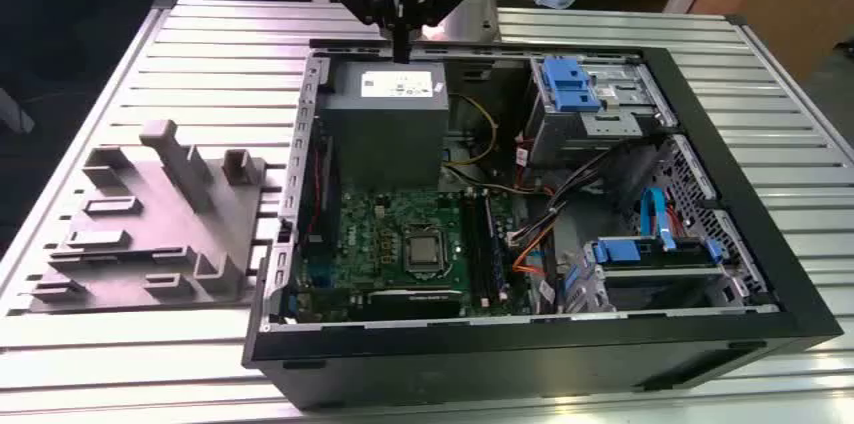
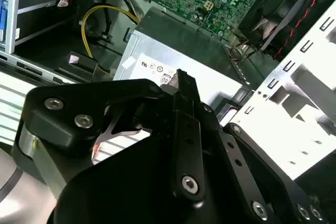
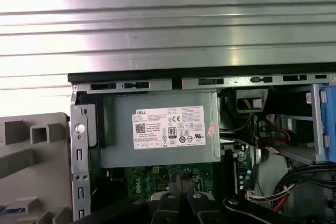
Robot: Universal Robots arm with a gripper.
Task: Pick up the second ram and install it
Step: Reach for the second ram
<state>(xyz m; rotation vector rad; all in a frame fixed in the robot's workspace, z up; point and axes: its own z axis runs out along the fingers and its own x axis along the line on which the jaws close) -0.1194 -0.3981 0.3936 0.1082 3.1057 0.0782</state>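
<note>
Nearest in the exterior view is the black near wall of the open computer case (image 1: 534,344), which lies on its side on a slatted metal table (image 1: 160,344). At the exterior view's left, a grey moulded fixture (image 1: 147,234) with upright posts sits on the table just beside the case. Inside the case comes the grey power-supply box (image 1: 380,134) at the far end. The claw (image 1: 400,56) hangs straight above the box's far edge, apart from it. In the second wrist view the claw (image 2: 185,77) has its two long black fingers (image 2: 189,145) pressed together into one bar, with nothing visible clamped between them. In the first wrist view its tips (image 3: 177,182) point toward the green motherboard (image 1: 367,234), which lies nearer than the box. The processor (image 1: 424,252) sits on that board, and the memory slots (image 1: 483,244) run just to its right. Thin dark strips stand on edge there, but I cannot tell whether the second ram is among them. Farther right, a yellow cable (image 1: 491,134) loops beside the box. Then come a drive cage with a blue latch (image 1: 567,84) and a flat blue cable (image 1: 654,214).
</note>
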